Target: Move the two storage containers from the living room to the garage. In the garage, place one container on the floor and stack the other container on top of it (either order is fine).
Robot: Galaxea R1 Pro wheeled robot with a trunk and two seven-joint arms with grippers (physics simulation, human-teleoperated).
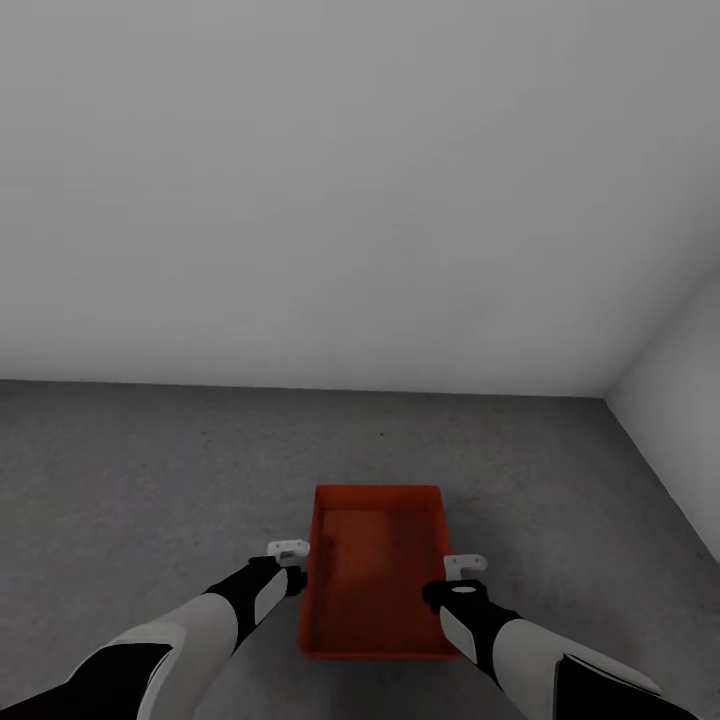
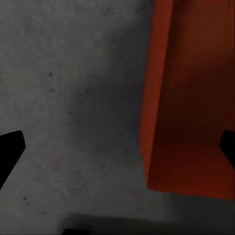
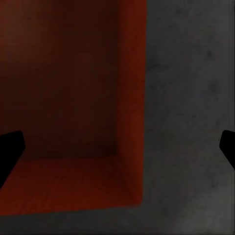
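Note:
An orange-red storage container [image 1: 375, 570] sits open-topped and empty on the dark grey concrete floor [image 1: 150, 480] of the garage, just ahead of me. My left gripper [image 1: 288, 550] hangs open beside its left long wall. My right gripper [image 1: 463, 566] hangs open beside its right long wall. In the left wrist view the container's outer wall [image 2: 191, 98] lies under one side of the open left gripper [image 2: 117, 149]. In the right wrist view the container's rim and inside [image 3: 73, 98] lie between the spread fingers of the right gripper [image 3: 117, 147]. Neither gripper holds anything.
A bare grey-white wall [image 1: 300, 200] stands a short way beyond the container. A second wall [image 1: 680, 400] closes the room at the right, and the two meet in a corner at the far right. Bare concrete surrounds the container.

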